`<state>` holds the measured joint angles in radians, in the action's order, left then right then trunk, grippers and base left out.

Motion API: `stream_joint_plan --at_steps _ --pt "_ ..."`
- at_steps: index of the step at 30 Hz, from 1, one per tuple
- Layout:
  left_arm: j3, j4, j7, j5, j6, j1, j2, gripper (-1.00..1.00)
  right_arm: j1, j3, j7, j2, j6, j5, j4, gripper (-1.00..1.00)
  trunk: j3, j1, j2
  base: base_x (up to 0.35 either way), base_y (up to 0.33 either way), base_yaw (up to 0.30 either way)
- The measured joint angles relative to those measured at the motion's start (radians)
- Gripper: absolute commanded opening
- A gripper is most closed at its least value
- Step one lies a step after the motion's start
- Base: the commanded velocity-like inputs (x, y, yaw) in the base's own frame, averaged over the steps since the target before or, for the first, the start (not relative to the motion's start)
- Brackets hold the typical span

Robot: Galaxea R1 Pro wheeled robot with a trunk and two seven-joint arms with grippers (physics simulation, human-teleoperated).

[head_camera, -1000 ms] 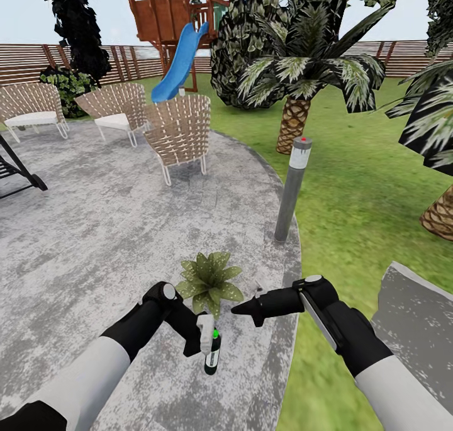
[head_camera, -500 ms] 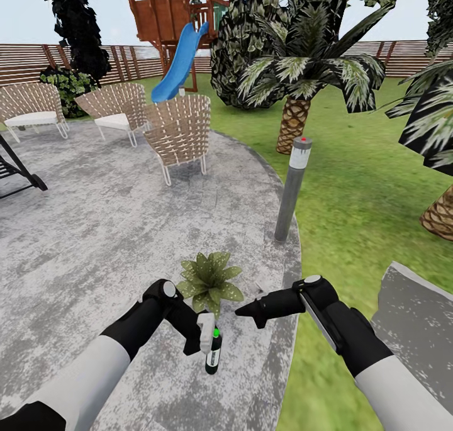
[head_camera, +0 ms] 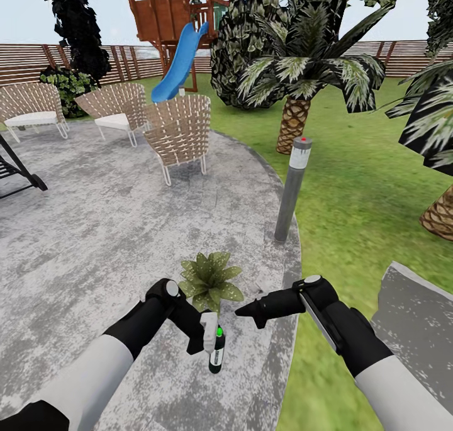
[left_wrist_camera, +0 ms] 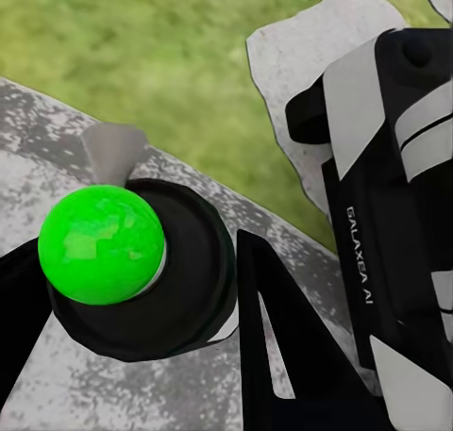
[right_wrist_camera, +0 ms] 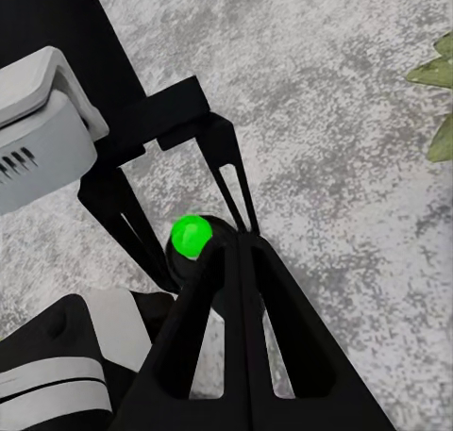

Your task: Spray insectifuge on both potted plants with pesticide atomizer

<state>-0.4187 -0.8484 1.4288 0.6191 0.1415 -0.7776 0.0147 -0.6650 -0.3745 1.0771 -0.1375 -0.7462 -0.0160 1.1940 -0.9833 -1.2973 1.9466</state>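
Green lawn [head_camera: 365, 185] spreads across the right and far side of the garden, closed at the back by one brown slat fence [head_camera: 75, 63]. One round grey stone patio [head_camera: 94, 229] takes up the left and near ground, and one corner of a second grey slab [head_camera: 415, 305] lies near right. At the far end stands one wooden play tower [head_camera: 170, 6] with one blue slide [head_camera: 179, 60]. Two palm trunks show: one trunk [head_camera: 292, 124] at centre right under wide fronds, one trunk [head_camera: 440, 214] at the right edge. Three woven chairs [head_camera: 179, 132] sit on the far left of the patio, and part of one dark lounger [head_camera: 16, 170] crosses the left edge. One grey lamp post [head_camera: 290, 189] with a red top stands at the patio's right rim.

Two arms reach in from the near side. The left end effector [head_camera: 211, 343] is clenched around the one pesticide atomizer [head_camera: 216, 352], which stands upright just off the near side of one potted plant [head_camera: 211, 281]; its top glows green in every view [left_wrist_camera: 102, 244]. The right end effector [head_camera: 246, 309] hovers just right of that plant, its fingers pressed together and gripping nothing; from its own camera the fingertips [right_wrist_camera: 238, 252] point toward the bottle top [right_wrist_camera: 191, 235]
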Motion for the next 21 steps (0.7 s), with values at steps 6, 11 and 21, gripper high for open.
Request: stream_joint_plan --at_steps 6,11,21 --pt "0.0 0.001 -0.001 0.0 0.0 -0.004 0.0 -1.0 0.0 0.0 0.0 0.0 0.0 0.001 0.0 -1.0 0.0 0.0 0.0 0.0 0.0 0.0" --pt "0.001 0.001 0.0 0.0 0.003 -0.006 0.0 -1.0 0.0 -0.002 0.0 0.0 0.0 0.001 0.0 -1.0 0.0 0.0 0.0 0.0 0.0 0.0" --pt "0.001 -0.027 0.001 0.0 0.005 -0.007 0.003 -1.0 0.0 -0.046 0.0 0.0 0.0 0.001 0.0 -1.0 0.0 0.0 0.0 0.0 0.0 0.0"
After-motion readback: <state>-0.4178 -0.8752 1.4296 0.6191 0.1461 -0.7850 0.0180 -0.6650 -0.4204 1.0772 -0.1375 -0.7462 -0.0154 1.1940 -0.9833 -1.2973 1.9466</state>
